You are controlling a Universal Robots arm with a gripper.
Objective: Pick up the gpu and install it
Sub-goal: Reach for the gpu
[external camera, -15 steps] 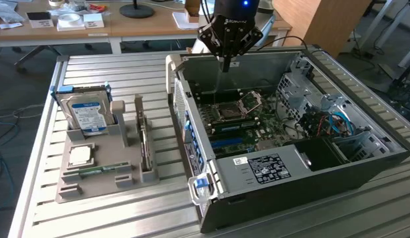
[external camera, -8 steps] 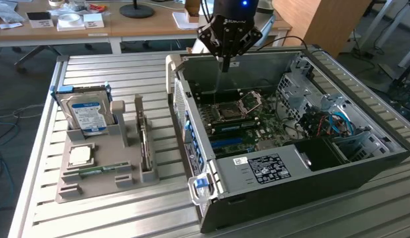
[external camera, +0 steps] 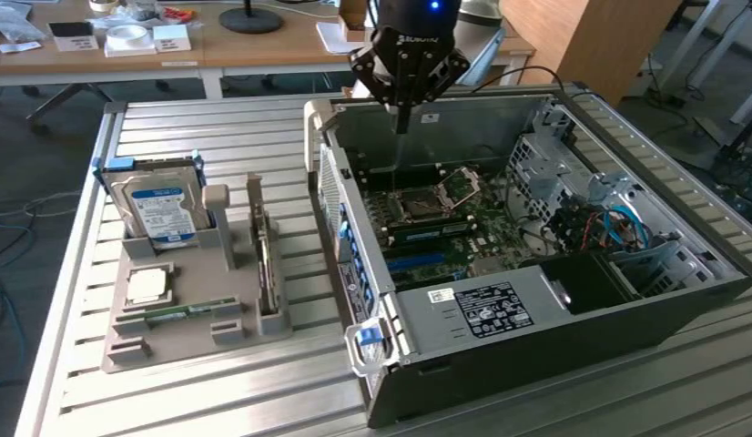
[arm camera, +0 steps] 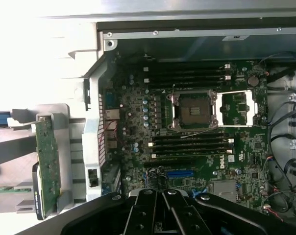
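Gripper (external camera: 401, 118) over open case (external camera: 534, 355), fingers clenched on nothing; gpu (external camera: 266, 259) stands in holder (external camera: 169, 314), well apart. Risk: unopened, they would topple the thin card.

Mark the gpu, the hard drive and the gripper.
gpu (external camera: 266, 273): exterior view, upper edge of the card.
hard drive (external camera: 161, 208): exterior view, blue-white label.
gripper (external camera: 401, 126): exterior view, shut fingertips.
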